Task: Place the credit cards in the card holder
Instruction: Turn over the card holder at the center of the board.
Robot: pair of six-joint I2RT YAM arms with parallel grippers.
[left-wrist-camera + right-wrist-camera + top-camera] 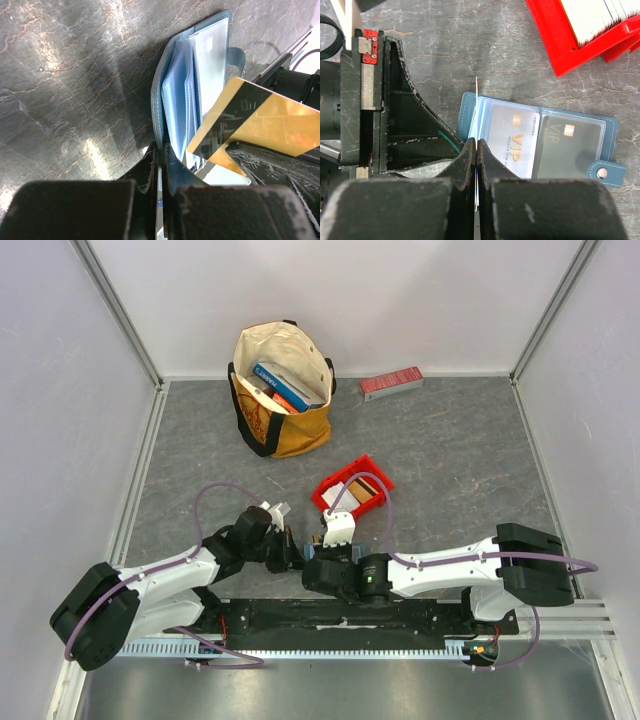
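Top view: arms meet beside red plastic bin (325, 495).
Left wrist: left end effector (160, 152) clamps cover of teal-blue folding card holder (175, 100), open on bench (75, 75); gold black-striped credit card (270, 120) at its sleeves.
Right wrist: right end effector (477, 146) pinches card (edge-on).
Insertion step; next: align to free sleeve, slide.

Leather-look teal card holder (545, 145), clear glossy plastic sleeves; gold card (270, 120) mirror-glossy; worktop (75, 75) stone-look, slight sheen; red bin (555, 45) smooth plastic.
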